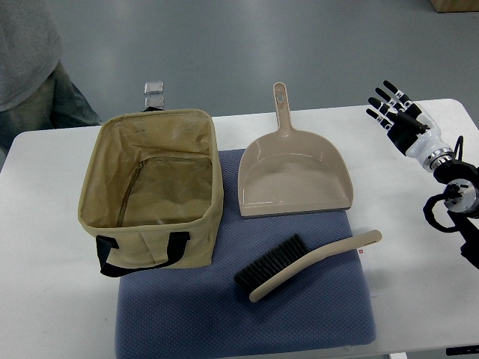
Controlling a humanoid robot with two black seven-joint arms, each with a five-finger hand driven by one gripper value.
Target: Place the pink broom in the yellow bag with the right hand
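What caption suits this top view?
Open right hand raised beside dustpan; broom lies on blue mat, yellow bag open.

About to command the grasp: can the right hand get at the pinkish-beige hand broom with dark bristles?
Probably yes: the right hand is open, and nothing lies between it and the broom.

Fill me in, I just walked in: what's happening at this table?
Nothing is being handled yet. The robot's right hand hovers open at the table's far right, holding nothing. The brush lies on the blue mat below the dustpan. The open bag stands at the mat's left, apparently empty. A person stands at top left.
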